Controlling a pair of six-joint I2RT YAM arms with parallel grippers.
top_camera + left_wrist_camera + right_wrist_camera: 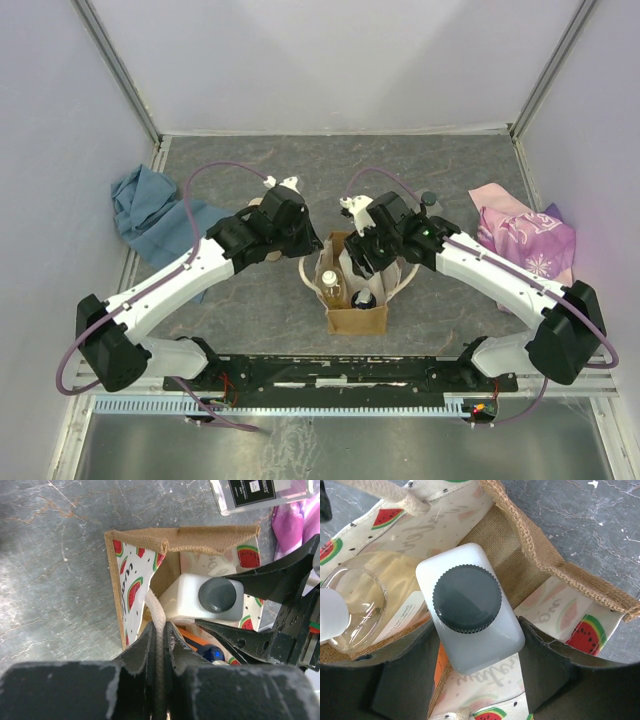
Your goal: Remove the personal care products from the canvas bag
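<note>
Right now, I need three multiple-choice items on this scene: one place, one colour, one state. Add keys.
1. Where is the white bottle?
A. lying outside the bag
B. standing inside the canvas bag
C. held high above the bag

2. What colour is its cap?
A. dark grey
B. cream
C. red

3. What is the left gripper doing?
A. open, holding nothing
B. shut on a bottle
C. shut on the rope handle

Key:
1 B, the bag's walls surround it in both wrist views.
2 A, the right wrist view shows it dark grey.
3 C, the left wrist view shows the fingers pinching the cream rope.
</note>
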